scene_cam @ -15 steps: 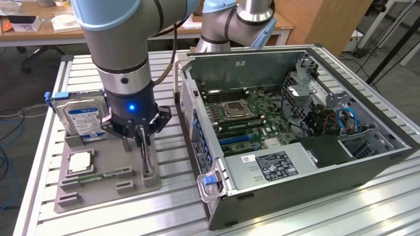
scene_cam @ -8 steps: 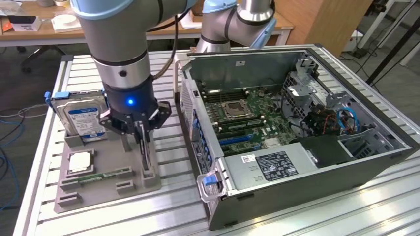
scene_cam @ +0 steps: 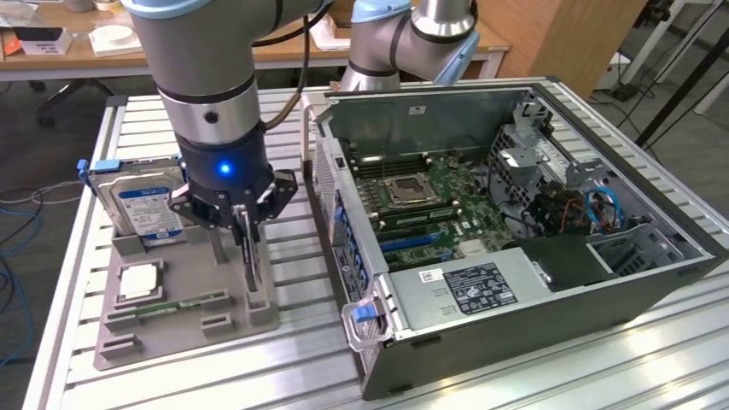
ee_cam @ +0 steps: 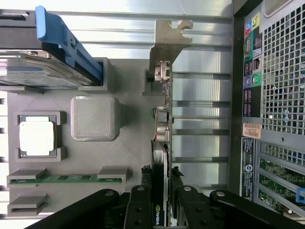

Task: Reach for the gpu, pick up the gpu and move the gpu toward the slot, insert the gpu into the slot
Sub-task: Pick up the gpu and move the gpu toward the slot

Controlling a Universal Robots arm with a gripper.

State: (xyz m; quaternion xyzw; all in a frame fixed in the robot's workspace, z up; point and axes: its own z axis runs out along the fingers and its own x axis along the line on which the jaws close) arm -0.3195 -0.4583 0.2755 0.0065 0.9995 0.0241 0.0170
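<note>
The gpu stands on edge in the grey holder, its silver end bracket at the far end. In the exterior view the gpu is a thin dark card at the holder's side nearest the computer case. My gripper straddles the card's upper edge, and both black fingers press against its sides; it is shut on the gpu. Seen from outside, the gripper hangs straight down over the holder. The slot lies on the motherboard inside the open case, apart from the gripper.
The open computer case stands close beside the holder, on the exterior view's right. The holder also carries a blue-labelled hard drive, a processor chip and a memory stick. A second robot arm base stands behind the case.
</note>
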